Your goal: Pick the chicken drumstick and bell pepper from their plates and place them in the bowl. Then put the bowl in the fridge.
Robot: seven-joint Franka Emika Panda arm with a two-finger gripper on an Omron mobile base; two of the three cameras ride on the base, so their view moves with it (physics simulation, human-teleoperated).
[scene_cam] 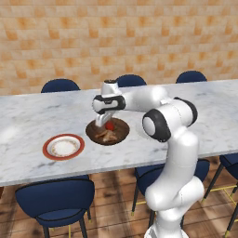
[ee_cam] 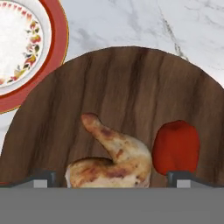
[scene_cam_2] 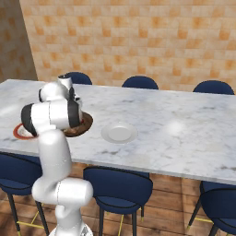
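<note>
Now parked just above the bowl (scene_cam: 108,131) with gripper (ee_cam: 112,178) spread wide and holding nothing. Both foods lying inside already: chicken drumstick (ee_cam: 111,159) between the fingertips (ee_cam: 43,178) in the hand view, bell pepper (ee_cam: 176,148) beside it, touching or nearly so. Bowl sitting on the marble tabletop (scene_cam: 37,116) toward its near edge, between the red-rimmed plate (scene_cam: 63,147) and the plain white plate (scene_cam_2: 119,132), both bare. Filling looks done; carrying the bowl to the fridge probably next. Best to lift clear of the food first, shift out over the rim, then come down with one finger inside the wall and one outside. Worth choosing the rim stretch away from the pepper, closing firmly, and keeping the bowl level, since a round pepper could roll out of so shallow a dish.
</note>
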